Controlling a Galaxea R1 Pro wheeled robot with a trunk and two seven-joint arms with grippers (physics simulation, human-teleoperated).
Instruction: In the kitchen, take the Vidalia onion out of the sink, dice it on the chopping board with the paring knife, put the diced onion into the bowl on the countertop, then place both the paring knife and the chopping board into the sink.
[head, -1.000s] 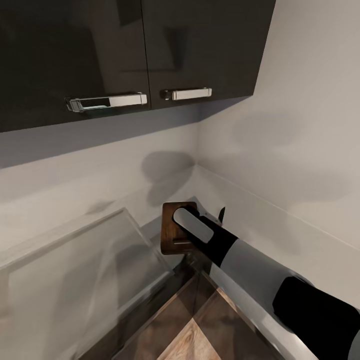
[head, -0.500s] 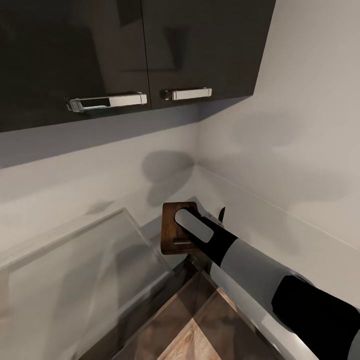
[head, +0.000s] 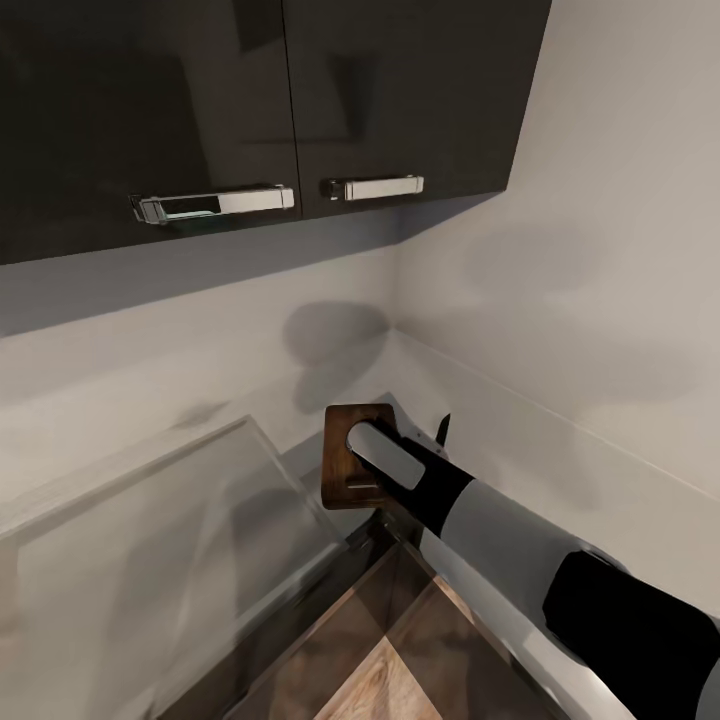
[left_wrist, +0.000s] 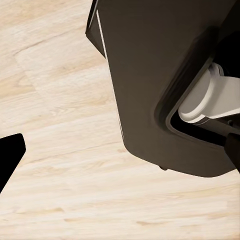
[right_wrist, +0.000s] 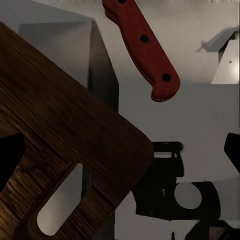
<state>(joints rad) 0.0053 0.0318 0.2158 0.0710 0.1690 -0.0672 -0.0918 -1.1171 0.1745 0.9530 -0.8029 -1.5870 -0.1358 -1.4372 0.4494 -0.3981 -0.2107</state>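
Observation:
In the right wrist view, the brown chopping board (right_wrist: 60, 145) lies on the pale countertop, its slot-shaped handle hole showing. The paring knife (right_wrist: 142, 45) rests just beyond it, red riveted handle toward me. My right gripper (right_wrist: 121, 152) is open, its dark fingertips (right_wrist: 11, 159) far apart with the board's corner between them. In the head view my right arm (head: 480, 520) reaches to the chopping board (head: 340, 460) in the wall corner, and the paring knife (head: 443, 428) shows its dark blade tip beside the wrist. My left gripper (left_wrist: 122, 152) hangs open over the floor. The onion and bowl are out of view.
Dark wall cabinets (head: 260, 100) with chrome handles hang overhead. Two pale walls meet behind the board. A grey countertop slab (head: 150, 540) lies to the left. A dark shape with a round hole is near the board. Pale wooden floor (left_wrist: 60, 200) lies under the left gripper.
My right wrist has sunk very slightly over the board. Nothing else has moved.

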